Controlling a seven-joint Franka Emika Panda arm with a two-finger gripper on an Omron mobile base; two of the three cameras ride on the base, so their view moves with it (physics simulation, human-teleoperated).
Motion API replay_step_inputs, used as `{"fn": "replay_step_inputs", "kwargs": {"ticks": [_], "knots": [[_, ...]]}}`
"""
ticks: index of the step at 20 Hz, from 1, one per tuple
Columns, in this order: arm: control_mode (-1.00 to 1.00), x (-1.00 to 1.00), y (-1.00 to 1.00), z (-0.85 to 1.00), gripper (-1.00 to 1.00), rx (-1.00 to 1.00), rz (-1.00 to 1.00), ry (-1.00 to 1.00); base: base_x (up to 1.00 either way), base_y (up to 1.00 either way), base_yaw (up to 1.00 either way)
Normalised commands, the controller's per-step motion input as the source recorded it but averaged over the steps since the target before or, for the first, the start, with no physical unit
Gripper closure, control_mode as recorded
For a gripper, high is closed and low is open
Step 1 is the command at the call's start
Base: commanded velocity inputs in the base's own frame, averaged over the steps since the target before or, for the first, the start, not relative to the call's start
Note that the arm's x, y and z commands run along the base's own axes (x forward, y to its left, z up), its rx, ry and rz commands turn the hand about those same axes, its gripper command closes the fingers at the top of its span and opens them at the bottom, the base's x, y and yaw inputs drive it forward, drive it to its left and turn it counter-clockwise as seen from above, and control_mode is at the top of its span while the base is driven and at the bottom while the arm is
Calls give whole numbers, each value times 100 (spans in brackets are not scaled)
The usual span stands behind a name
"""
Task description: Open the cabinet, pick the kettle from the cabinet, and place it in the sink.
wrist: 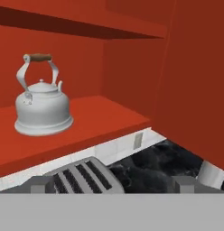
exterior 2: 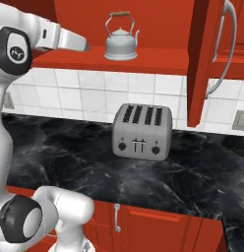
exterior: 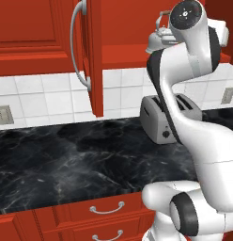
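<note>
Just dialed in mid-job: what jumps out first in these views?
The kettle stands upright and alone on the bottom shelf of the open red cabinet, whose door swings out over the counter. Directly below sits a silver toaster on the black marble counter, against the tiled wall.

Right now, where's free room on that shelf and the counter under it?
Cabinet shelf: bare red board on both sides of the kettle, widest to its left. Counter: open black stone left of the toaster and in front of it. Tightest between toaster and door.
</note>
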Motion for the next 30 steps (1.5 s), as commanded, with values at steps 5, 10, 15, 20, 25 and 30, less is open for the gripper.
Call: {"fn": "replay_step_inputs", "kwargs": {"ticks": [5,10,15,20,25,30], "knots": [[-100,28,18,3,-100,0,21,0,0,0,0],[-100,47,14,-1,-100,0,12,-1,0,0,0],[-100,48,1,-10,-100,0,4,-5,0,0,0],[-100,49,0,-5,-100,0,0,-8,0,0,0],[-100,54,-3,5,-100,0,0,1,0,0,0],[-100,49,-12,20,-100,0,0,10,0,0,0]]}}
